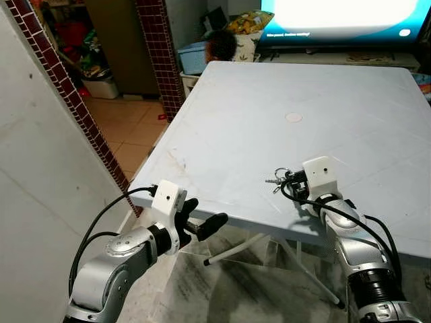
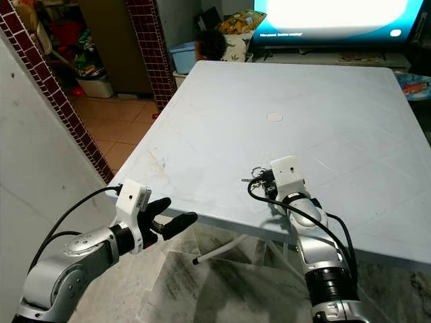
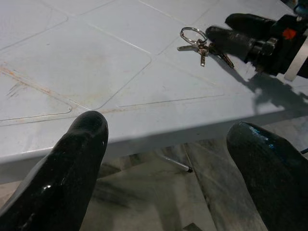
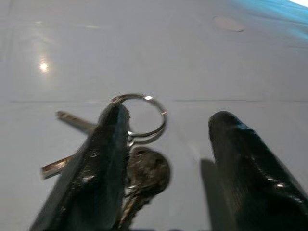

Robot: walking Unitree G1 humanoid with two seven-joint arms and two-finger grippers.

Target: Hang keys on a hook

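A brick-tiled pillar [image 1: 60, 87] stands left of the white table [image 1: 283, 94]. The left gripper [image 1: 204, 222] hovers just off the table's near edge, a little above its top, fingers spread wide and holding nothing. On the table near that edge lie the keys [image 1: 277, 179], a bunch on a metal ring. The right gripper [image 4: 163, 159] rests low over the table at the keys, its fingers parted; one finger [image 4: 103, 159] overlaps the bunch, the other stands apart beside it. Beyond the table's far edge glows a screen [image 1: 343, 13].
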